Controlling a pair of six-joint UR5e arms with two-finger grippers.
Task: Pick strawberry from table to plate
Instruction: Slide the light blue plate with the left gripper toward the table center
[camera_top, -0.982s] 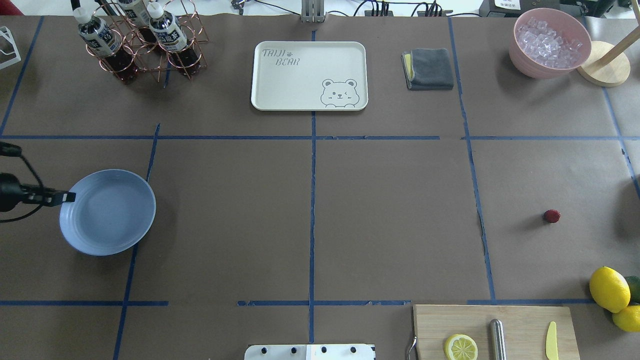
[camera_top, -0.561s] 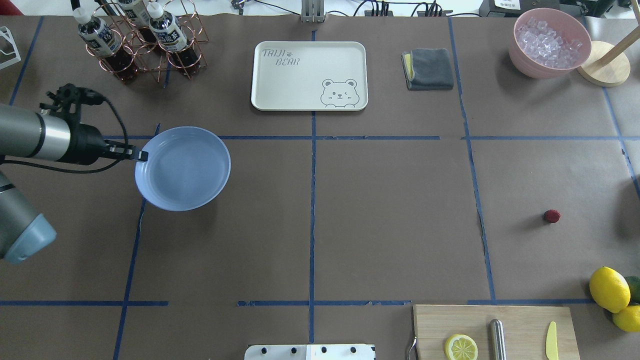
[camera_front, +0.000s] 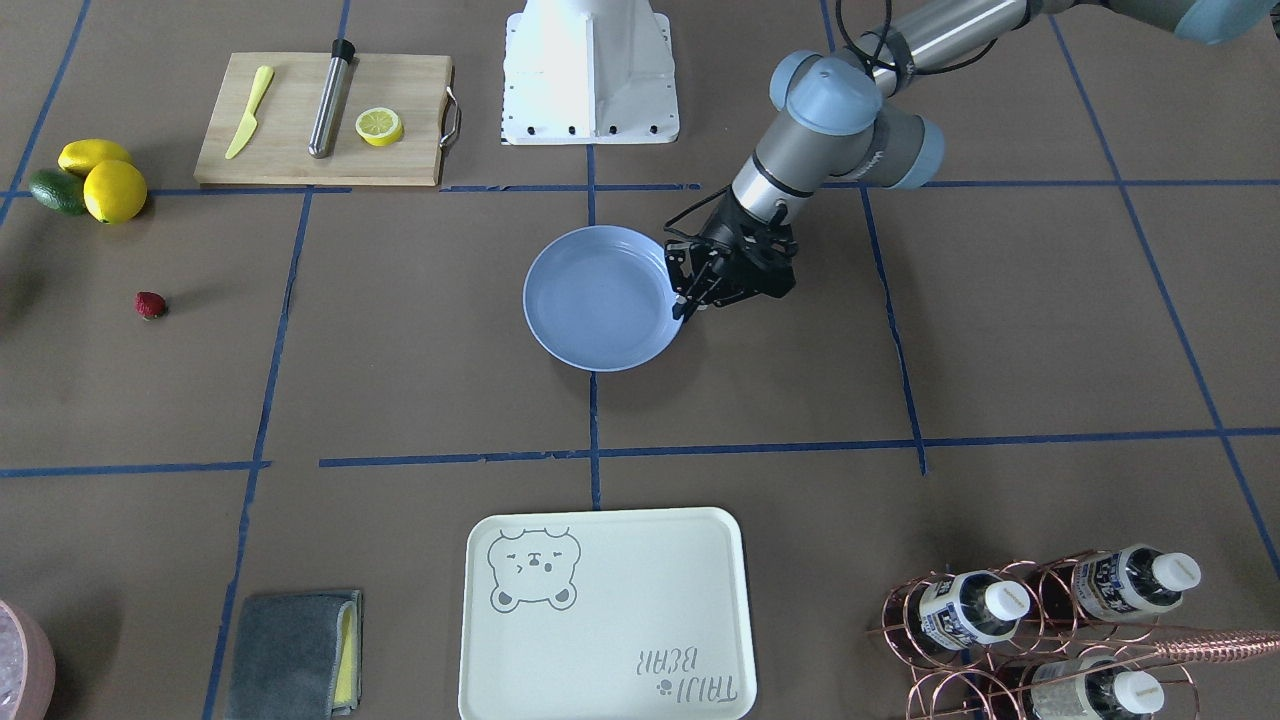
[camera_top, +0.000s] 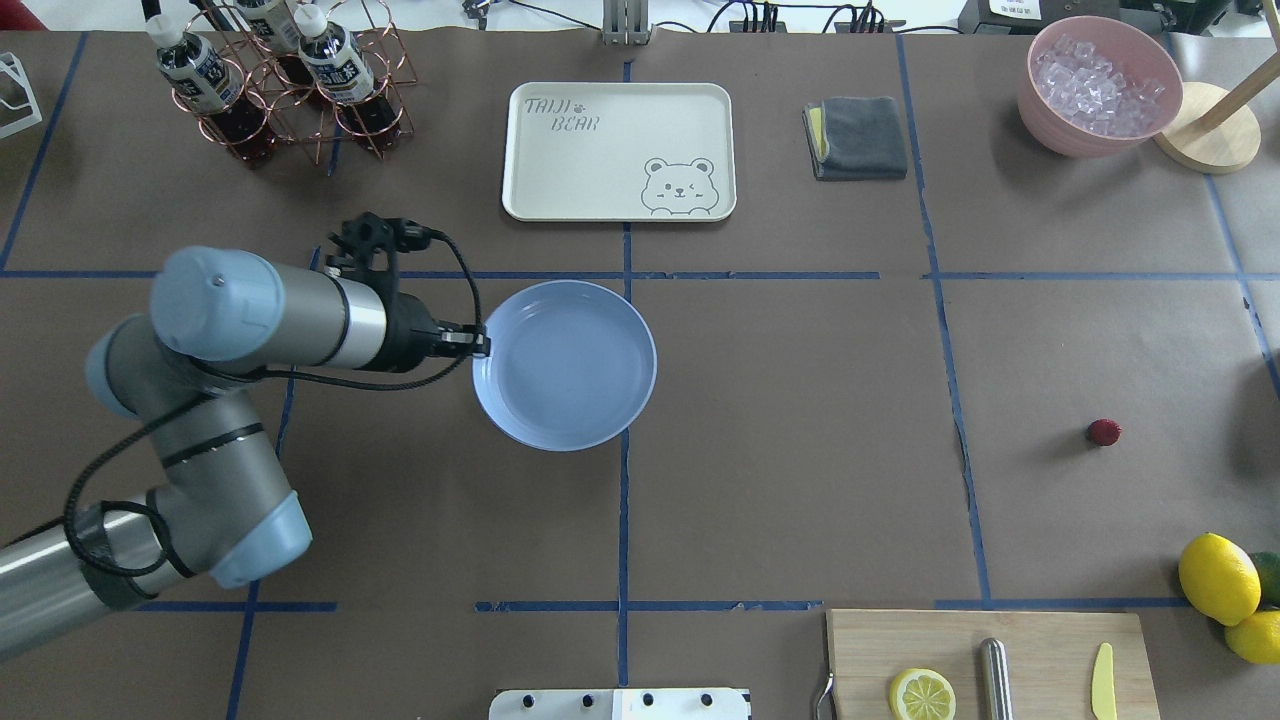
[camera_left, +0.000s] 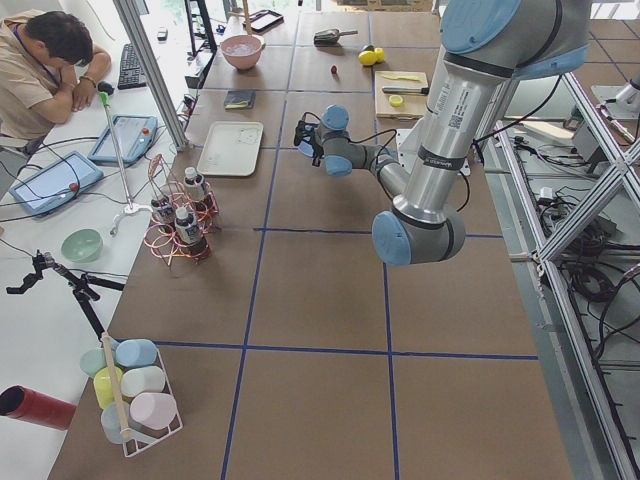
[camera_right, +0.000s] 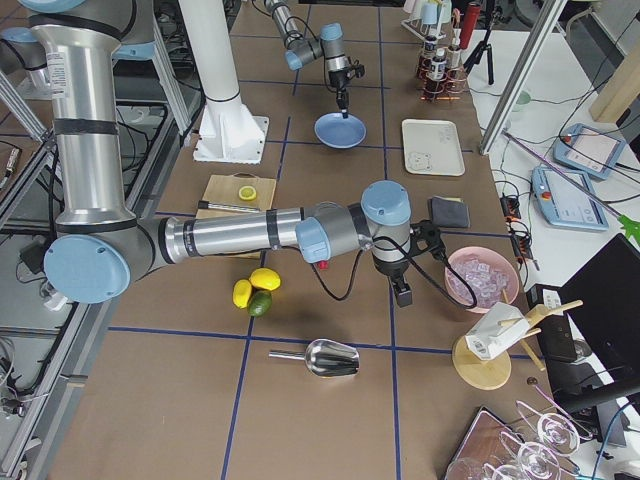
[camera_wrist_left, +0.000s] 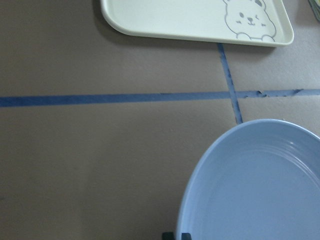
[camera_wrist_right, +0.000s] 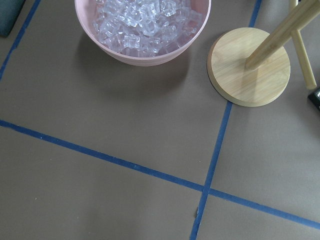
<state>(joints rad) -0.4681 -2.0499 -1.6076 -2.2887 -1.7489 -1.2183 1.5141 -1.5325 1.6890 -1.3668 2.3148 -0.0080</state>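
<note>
The light blue plate (camera_top: 570, 370) is near the table's (camera_top: 800, 400) middle, just left of the centre tape line. My left gripper (camera_top: 481, 345) is shut on the plate's left rim; the front-facing view shows the left gripper (camera_front: 683, 300) at the edge of the plate (camera_front: 598, 298). In the left wrist view the fingertips (camera_wrist_left: 169, 235) pinch the plate's (camera_wrist_left: 255, 190) rim. The strawberry (camera_top: 1104, 432) lies alone on the paper far to the right, also seen as the strawberry (camera_front: 151, 305). My right gripper (camera_right: 403, 294) hangs beyond the strawberry near the ice bowl; I cannot tell its state.
A cream bear tray (camera_top: 618, 150) lies behind the plate. A cutting board (camera_top: 990, 660) with a lemon half, rod and yellow knife sits front right, lemons (camera_top: 1218, 578) beside it. A pink ice bowl (camera_top: 1098, 85), grey cloth (camera_top: 857, 137) and bottle rack (camera_top: 285, 85) line the back.
My left arm has carried the plate from the table's left edge rightward to near the centre line. The strawberry has not moved.
</note>
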